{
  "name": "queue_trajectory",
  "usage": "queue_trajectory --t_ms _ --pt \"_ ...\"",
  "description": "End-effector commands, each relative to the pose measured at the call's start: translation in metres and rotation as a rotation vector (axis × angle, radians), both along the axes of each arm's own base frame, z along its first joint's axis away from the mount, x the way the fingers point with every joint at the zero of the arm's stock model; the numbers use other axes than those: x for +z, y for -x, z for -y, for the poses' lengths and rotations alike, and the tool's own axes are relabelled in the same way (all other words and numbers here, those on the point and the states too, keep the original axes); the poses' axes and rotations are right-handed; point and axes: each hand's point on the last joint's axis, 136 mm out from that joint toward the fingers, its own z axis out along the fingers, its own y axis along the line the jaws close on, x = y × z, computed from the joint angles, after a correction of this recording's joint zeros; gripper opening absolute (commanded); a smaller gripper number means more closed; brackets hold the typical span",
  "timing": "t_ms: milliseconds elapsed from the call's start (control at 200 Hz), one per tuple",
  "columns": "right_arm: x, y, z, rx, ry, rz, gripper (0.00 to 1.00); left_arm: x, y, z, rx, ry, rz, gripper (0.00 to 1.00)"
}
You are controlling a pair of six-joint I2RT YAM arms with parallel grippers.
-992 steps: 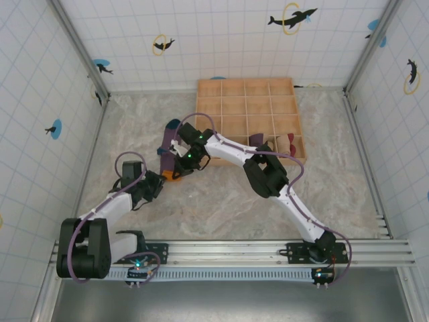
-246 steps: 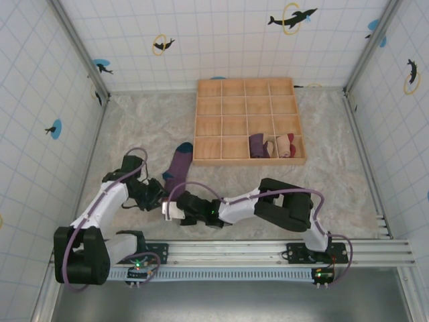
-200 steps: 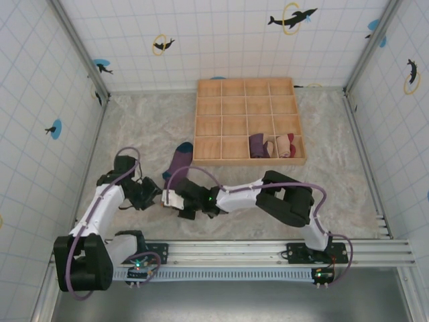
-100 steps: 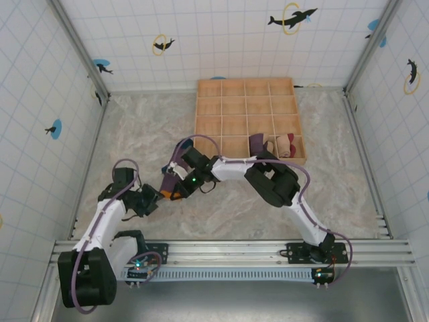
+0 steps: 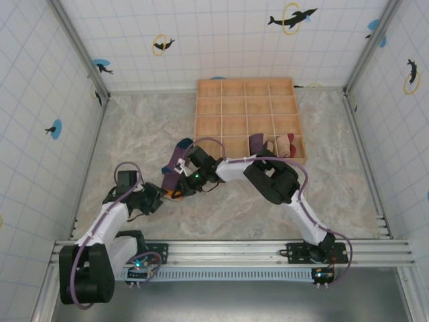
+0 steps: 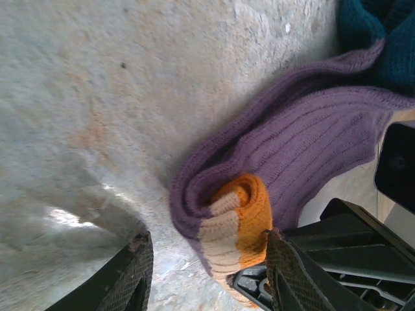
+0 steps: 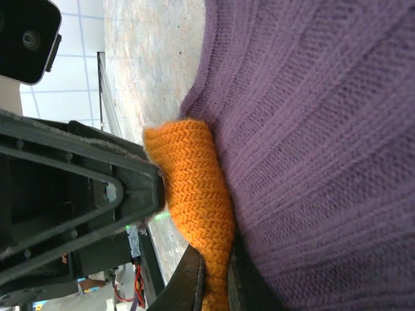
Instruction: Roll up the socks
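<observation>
- Beside the near-left corner of the wooden tray [image 5: 196, 121] lies the purple sock [image 5: 175, 159], teal toe far, orange cuff [image 6: 240, 220] near.
- Pinched tight on that folded cuff, the right gripper [image 7: 217, 278] likely anchors the roll's start.
- Jaws apart either side of the cuff, the left gripper [image 6: 206, 241] grips nothing.
- Two bundled socks [image 5: 258, 144] sit in the tray's near row.
- Mottled stone-look table [image 5: 134, 127]; tiled walls with dolphin stickers [image 5: 291, 17].

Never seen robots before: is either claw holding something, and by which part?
The right gripper pinches the purple sock by its orange cuff; the left gripper is open, holding nothing.
</observation>
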Motion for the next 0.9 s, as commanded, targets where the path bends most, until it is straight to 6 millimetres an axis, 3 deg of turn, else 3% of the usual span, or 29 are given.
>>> queue_trajectory --t_ms 0,80,225,385,410,606,721,896 --pt "-0.034 0.002 0.011 -0.042 0.090 -0.063 0.00 -0.004 -0.003 0.003 0.015 0.006 -0.001 0.47" --pt "-0.032 0.000 0.009 -0.048 0.081 -0.068 0.00 -0.010 0.000 0.003 0.018 0.002 -0.018 0.42" --pt "-0.024 -0.001 0.007 -0.051 0.059 -0.055 0.01 -0.017 0.006 -0.001 0.009 -0.030 -0.056 0.23" --pt "-0.007 -0.010 0.010 -0.062 0.023 0.063 0.31 -0.017 0.012 -0.006 -0.062 -0.099 -0.113 0.00" --pt "0.007 -0.012 0.009 -0.062 0.007 0.106 0.34 -0.016 0.012 -0.006 -0.074 -0.106 -0.115 0.00" --pt "0.052 -0.024 0.021 -0.082 -0.005 0.411 0.51 0.006 0.009 -0.007 -0.172 -0.150 -0.137 0.00" --pt "0.065 -0.024 0.035 -0.074 0.068 0.651 0.56 0.013 0.015 -0.005 -0.233 -0.146 -0.173 0.00" --pt "0.074 -0.007 0.044 0.006 0.166 1.106 0.68 0.009 0.027 0.004 -0.269 -0.089 -0.208 0.00"
